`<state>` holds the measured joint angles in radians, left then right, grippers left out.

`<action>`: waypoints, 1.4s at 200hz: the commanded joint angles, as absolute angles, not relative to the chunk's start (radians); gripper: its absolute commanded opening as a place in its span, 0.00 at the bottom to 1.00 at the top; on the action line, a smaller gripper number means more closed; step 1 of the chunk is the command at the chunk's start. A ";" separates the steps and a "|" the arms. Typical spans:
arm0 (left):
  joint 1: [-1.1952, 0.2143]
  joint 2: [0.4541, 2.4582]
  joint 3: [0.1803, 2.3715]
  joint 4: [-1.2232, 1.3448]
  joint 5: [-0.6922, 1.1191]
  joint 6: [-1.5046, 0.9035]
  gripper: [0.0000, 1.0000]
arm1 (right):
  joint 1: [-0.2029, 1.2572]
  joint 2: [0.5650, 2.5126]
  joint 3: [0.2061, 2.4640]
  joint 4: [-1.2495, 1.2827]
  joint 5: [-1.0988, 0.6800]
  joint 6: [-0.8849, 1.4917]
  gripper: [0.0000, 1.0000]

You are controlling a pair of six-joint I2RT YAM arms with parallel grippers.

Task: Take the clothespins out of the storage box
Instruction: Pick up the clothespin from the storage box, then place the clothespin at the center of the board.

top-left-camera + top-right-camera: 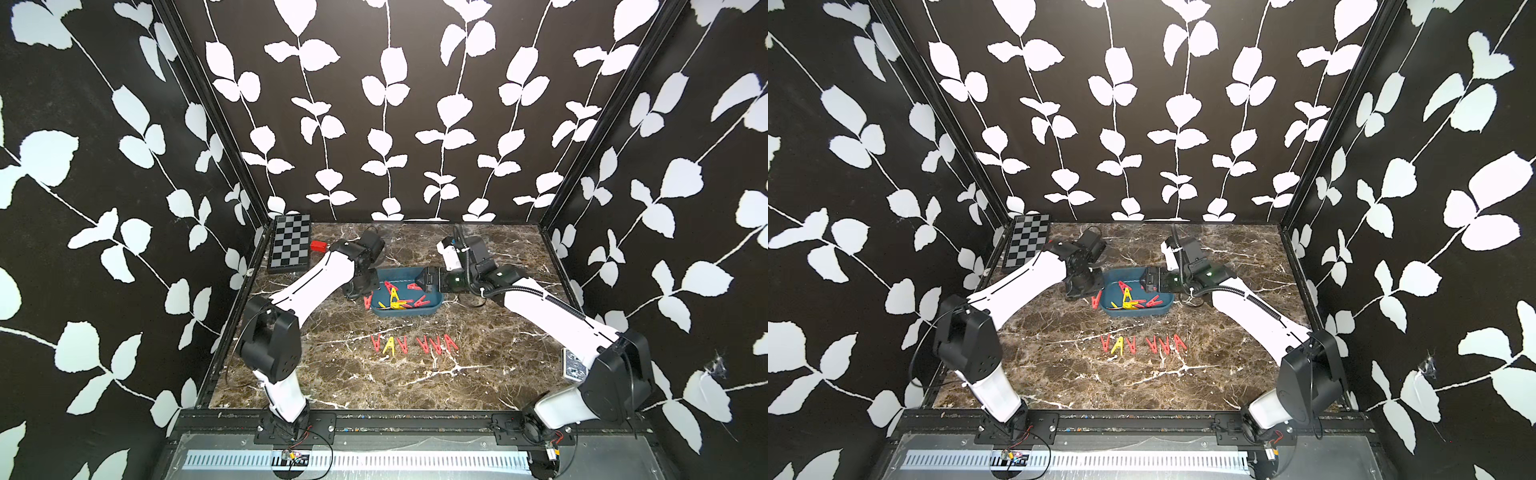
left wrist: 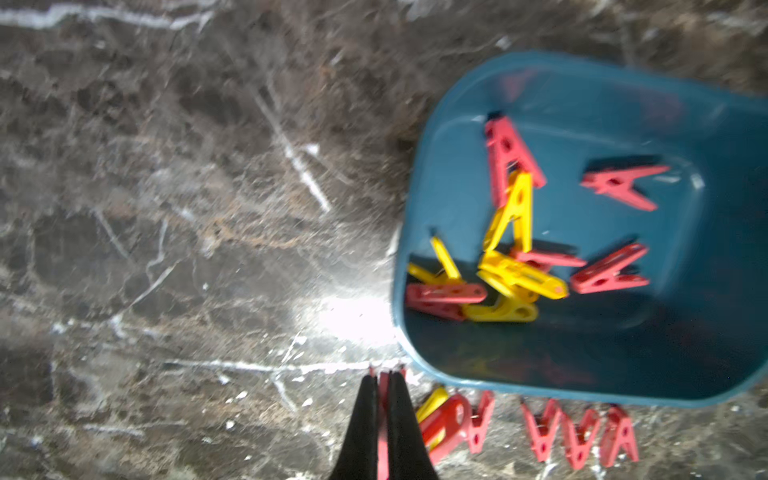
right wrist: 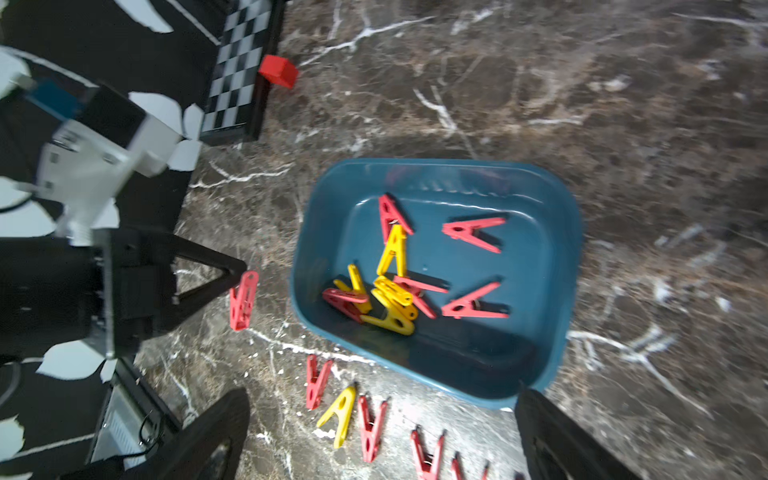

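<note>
The teal storage box (image 1: 433,308) (image 1: 1166,306) sits mid-table and holds several red and yellow clothespins (image 1: 397,301) (image 3: 395,286) (image 2: 515,266). My left gripper (image 1: 360,294) (image 2: 384,376) (image 3: 243,268) hangs just outside the box's left end, shut on one red clothespin (image 1: 367,301) (image 3: 243,301) that dangles from its tips above the table. My right gripper (image 1: 424,280) (image 3: 382,397) is open over the box's back right part, with nothing between its fingers (image 3: 216,432). A row of several red pegs and one yellow peg (image 1: 415,345) (image 1: 1142,345) (image 3: 370,419) lies on the table in front of the box.
A black-and-grey checkerboard (image 1: 291,243) (image 3: 237,75) lies at the back left corner with a small red block (image 1: 319,246) (image 3: 279,70) beside it. A small flat device (image 1: 573,365) lies by the right wall. Patterned walls close three sides of the marble table (image 1: 374,386).
</note>
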<state>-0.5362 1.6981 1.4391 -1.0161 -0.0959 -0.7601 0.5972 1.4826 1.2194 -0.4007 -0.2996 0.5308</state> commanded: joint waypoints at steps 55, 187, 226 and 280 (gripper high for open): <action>-0.520 1.502 1.071 -0.868 -0.057 -0.843 0.03 | 0.672 1.543 1.284 -0.352 -0.326 0.492 0.99; -0.565 1.617 0.909 -0.695 0.058 -0.899 0.04 | 0.681 1.510 1.241 -0.383 -0.277 0.509 0.99; -0.568 1.617 0.904 -0.707 0.050 -0.895 0.22 | 0.683 1.502 1.233 -0.393 -0.258 0.509 0.99; -0.569 1.589 0.989 -0.815 -0.003 -0.854 0.42 | 0.683 1.494 1.230 -0.402 -0.243 0.511 0.99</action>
